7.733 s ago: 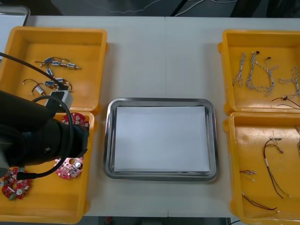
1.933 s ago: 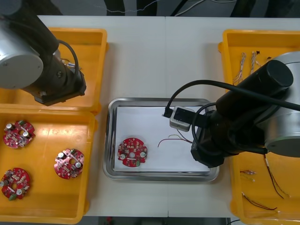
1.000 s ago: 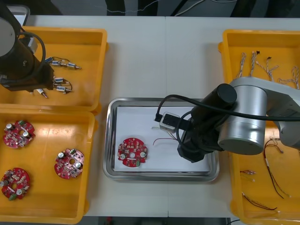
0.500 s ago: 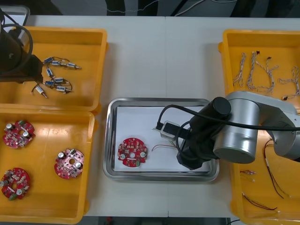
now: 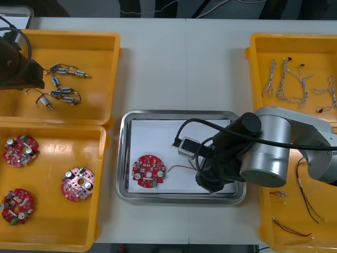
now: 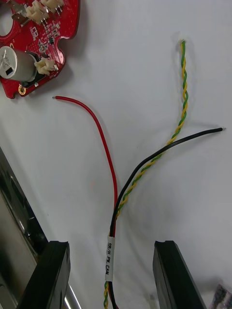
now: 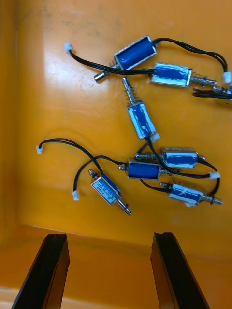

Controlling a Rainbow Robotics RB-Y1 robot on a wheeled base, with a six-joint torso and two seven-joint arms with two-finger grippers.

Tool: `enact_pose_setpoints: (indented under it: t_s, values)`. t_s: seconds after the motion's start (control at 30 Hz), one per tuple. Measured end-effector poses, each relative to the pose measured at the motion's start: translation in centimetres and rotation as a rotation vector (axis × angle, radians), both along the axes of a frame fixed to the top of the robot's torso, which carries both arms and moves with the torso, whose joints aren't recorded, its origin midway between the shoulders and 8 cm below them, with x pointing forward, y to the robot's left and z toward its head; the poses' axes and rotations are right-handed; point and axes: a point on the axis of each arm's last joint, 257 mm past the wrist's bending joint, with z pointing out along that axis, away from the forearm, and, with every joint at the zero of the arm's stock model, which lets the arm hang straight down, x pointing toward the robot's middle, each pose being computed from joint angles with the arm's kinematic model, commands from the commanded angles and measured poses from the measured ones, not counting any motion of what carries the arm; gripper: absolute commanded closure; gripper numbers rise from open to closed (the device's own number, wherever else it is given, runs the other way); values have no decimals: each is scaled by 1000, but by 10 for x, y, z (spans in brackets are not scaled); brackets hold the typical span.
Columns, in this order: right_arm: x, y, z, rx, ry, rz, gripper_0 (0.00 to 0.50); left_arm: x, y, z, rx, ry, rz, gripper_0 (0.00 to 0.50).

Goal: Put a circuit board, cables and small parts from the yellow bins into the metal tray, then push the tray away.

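My right gripper [image 6: 112, 244] is open, low over the white inside of the metal tray [image 5: 179, 113]. The red and yellow cable [image 6: 113, 193] lies loose on the tray between its fingers, touching neither; its red, black and twisted yellow strands fan out ahead. A round red circuit board [image 5: 148, 171] lies in the tray's left half, just beyond the cable's red end [image 5: 176, 168]. My right arm [image 5: 247, 158] covers the tray's right side. My left gripper [image 7: 108, 236] is open above several small metal parts [image 7: 145, 166] with blue sleeves and black leads in the far left yellow bin [image 5: 100, 37].
The near left bin [image 5: 52, 132] holds three more circuit boards [image 5: 78, 184]. At the right, the far bin [image 5: 258, 79] has twisted cables [image 5: 287, 79] and the near bin [image 5: 263, 174] has thin dark and red cables [image 5: 305, 205]. My left arm [image 5: 13, 66] hangs over the far left bin's outer edge.
My right gripper has opened and let go of the cable, which now rests on the tray. The left arm has drifted left over the far left bin.
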Motion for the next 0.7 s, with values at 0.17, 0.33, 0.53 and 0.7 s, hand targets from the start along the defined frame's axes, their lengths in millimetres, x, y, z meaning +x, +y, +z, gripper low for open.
enact_pose_setpoints:
  t_s: [0.17,0.33,0.53,0.7]
  values:
    - [1,0,0,0,-2,-2,0,5,14,-8,-14,-7,39,0]
    - [4,-1,1,-2,-15,-9,0,8,22,-13,-23,-12,62,0]
    - [3,-2,4,-7,-12,-17,0,15,22,-11,-29,-42,59,0]
    - [-10,-4,14,-13,41,-26,0,23,21,-16,-36,-83,51,0]
